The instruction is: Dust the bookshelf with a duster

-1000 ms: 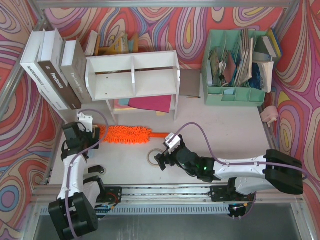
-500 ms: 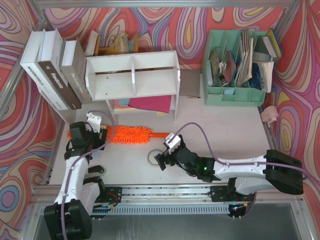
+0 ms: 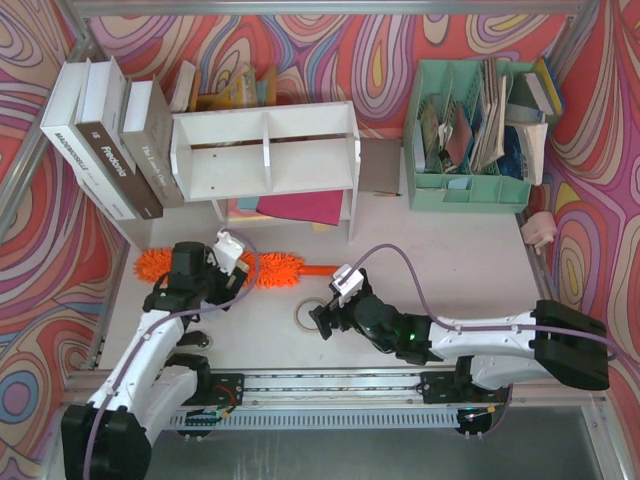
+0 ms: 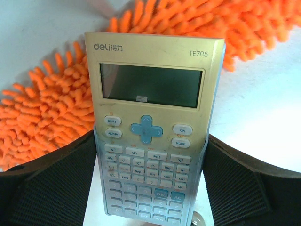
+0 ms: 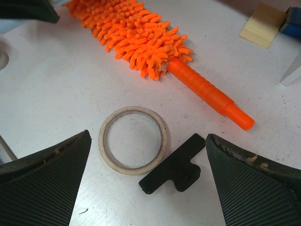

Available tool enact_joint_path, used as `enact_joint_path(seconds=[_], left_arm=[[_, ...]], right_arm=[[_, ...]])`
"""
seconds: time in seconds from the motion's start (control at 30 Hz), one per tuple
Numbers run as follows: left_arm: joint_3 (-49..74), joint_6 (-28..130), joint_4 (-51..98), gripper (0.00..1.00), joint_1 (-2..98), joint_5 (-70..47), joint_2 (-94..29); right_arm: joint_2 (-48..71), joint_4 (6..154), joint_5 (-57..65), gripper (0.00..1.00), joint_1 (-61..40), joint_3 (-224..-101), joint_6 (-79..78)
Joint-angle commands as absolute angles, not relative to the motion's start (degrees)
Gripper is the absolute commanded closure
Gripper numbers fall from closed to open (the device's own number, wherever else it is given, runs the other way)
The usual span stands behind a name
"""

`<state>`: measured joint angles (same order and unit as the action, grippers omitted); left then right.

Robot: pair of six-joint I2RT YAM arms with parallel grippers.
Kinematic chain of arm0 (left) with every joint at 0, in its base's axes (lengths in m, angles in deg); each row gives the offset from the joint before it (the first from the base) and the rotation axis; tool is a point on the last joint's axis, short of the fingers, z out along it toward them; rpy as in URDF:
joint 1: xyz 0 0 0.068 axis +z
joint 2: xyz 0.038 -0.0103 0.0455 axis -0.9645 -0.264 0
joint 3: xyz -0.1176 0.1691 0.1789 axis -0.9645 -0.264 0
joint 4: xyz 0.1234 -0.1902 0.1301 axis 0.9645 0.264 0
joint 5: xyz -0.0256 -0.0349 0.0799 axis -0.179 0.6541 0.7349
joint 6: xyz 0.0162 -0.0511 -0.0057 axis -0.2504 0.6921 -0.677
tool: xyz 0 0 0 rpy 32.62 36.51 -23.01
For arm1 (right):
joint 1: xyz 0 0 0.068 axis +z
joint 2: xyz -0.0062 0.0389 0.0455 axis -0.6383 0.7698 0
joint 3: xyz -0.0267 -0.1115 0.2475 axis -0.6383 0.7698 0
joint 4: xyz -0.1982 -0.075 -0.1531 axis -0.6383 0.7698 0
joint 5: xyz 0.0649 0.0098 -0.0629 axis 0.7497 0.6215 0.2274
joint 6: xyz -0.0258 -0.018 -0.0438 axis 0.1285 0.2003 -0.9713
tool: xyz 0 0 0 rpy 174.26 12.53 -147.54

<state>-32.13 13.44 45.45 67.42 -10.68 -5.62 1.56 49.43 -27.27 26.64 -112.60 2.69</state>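
Observation:
The white bookshelf point(image 3: 265, 150) stands at the back centre, with two compartments. The orange duster point(image 3: 282, 270) lies on the table in front of it, its handle point(image 3: 320, 268) pointing right. It also shows in the left wrist view point(image 4: 42, 117) and the right wrist view point(image 5: 136, 35). My left gripper point(image 3: 232, 268) hovers over the duster's middle, shut on a gold-and-blue calculator point(image 4: 150, 136). My right gripper point(image 3: 325, 322) is open and empty, just below the handle point(image 5: 207, 92).
A tape ring point(image 5: 134, 140) and a flat black plastic piece point(image 5: 174, 165) lie between my right fingers. Big white and brown books point(image 3: 105, 140) lean at the back left. A mint-green organizer point(image 3: 470, 190) stands at the back right. Coloured papers point(image 3: 300, 208) lie under the shelf.
My left gripper has moved right along the duster with the calculator, uncovering the duster's left end. The right arm has not moved.

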Motion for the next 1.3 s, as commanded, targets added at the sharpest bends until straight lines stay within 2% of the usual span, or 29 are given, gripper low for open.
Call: enact_joint_path(seconds=[0.0,0.63,1.0,1.27], left_arm=[[-28.23,11.32,48.61,0.33,63.02,-10.08,-5.51],[-26.62,5.93,56.64,0.27,46.13,-15.40,-8.86],[-24.71,3.80,58.19,0.23,42.37,-13.11,-20.45],[-25.59,4.45,55.65,0.15,41.91,-10.44,-21.81]], right_arm=[[-1.43,47.78,-29.64,0.03,26.34,-112.35,3.80],[-4.82,52.23,-39.89,0.02,26.08,-112.25,7.80],[-5.35,52.08,-39.92,0.01,24.29,-110.67,9.65],[-5.82,51.94,-39.44,0.01,23.88,-110.34,9.66]])
